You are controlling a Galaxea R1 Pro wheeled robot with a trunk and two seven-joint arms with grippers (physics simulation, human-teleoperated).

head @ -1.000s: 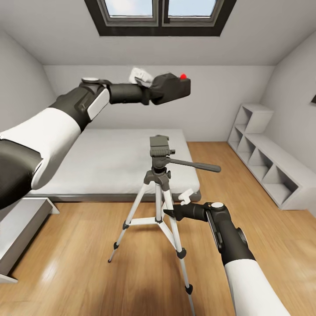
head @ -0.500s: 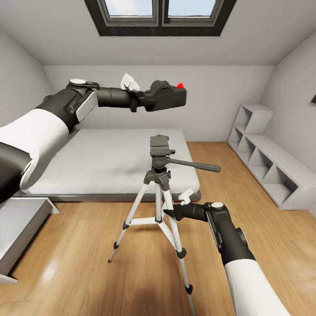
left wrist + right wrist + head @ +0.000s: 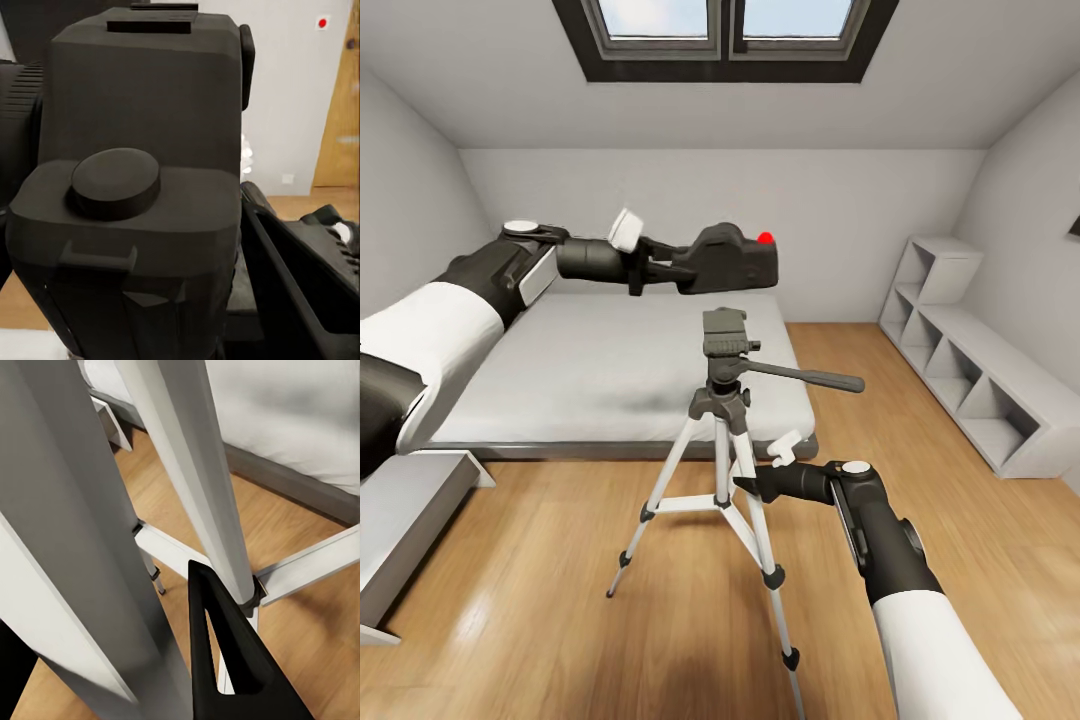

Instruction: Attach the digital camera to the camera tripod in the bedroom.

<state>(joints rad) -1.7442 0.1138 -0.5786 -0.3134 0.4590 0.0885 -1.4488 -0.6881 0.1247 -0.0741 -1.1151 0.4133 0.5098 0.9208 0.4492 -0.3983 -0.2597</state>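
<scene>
Risk of a missed seat: one digital camera (image 3: 735, 262), clamped in the left claw (image 3: 678, 268), hanging just above and apart from the head plate of the one camera tripod (image 3: 724, 400) (any tilt could knock it askew). Could also topple the stand, with the right claw (image 3: 752, 487) close against a leg, opening impossible to tell; two arms, one bed (image 3: 590, 370), one cube shelf (image 3: 970, 385).

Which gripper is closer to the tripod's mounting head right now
Left, as far as the head view shows. The left gripper holds the digital camera just above the pan head, apart from it. The right gripper sits lower, against a leg.
</scene>
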